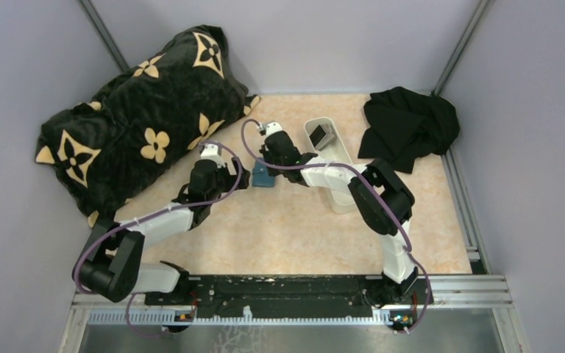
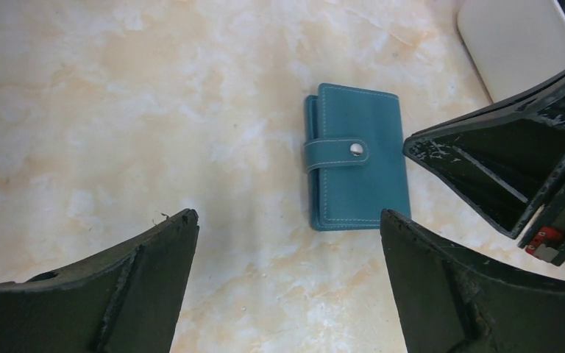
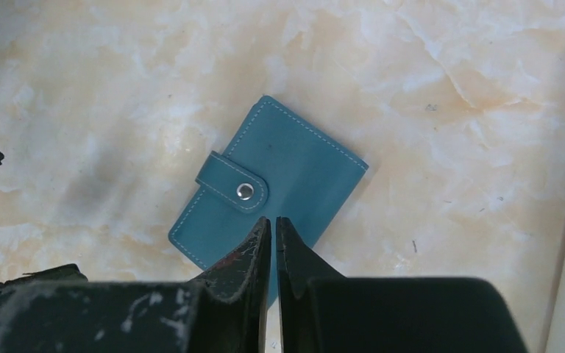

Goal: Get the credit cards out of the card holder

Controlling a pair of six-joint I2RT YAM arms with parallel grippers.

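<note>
1. Toward the middle of the bench (image 1: 279, 235), the left gripper (image 2: 287, 220) is hovering with its jaws standing wide apart and nothing between them. It is aiming at the bare surface just beside the card holder's near-left corner.
2. The card holder (image 3: 287, 165) is lying flat on the bench, folded closed, with its snap strap (image 3: 233, 184) fastened across the front.
3. The right gripper (image 3: 273, 220) is hanging over the holder's edge with its fingers drawn together to a thin slit, gripping nothing that shows.
4. I judge the opening step is in hand. No credit cards are showing at the holder, so the next move is calling for one arm to pin the holder while the other pops the strap and lifts the flap.
5. The two grippers are crowding each other over one small thing, which is making a clash likely.
6. Just right of the holder, the white tray (image 1: 342, 151) is sitting close to the right arm. The dark flat pieces (image 1: 322, 136) in its far end may be cards, but they are too small to tell.
7. A patterned pillow (image 1: 140, 110) is filling the far-left corner and a black cloth (image 1: 408, 125) the far-right, both well apart from the work.
</note>
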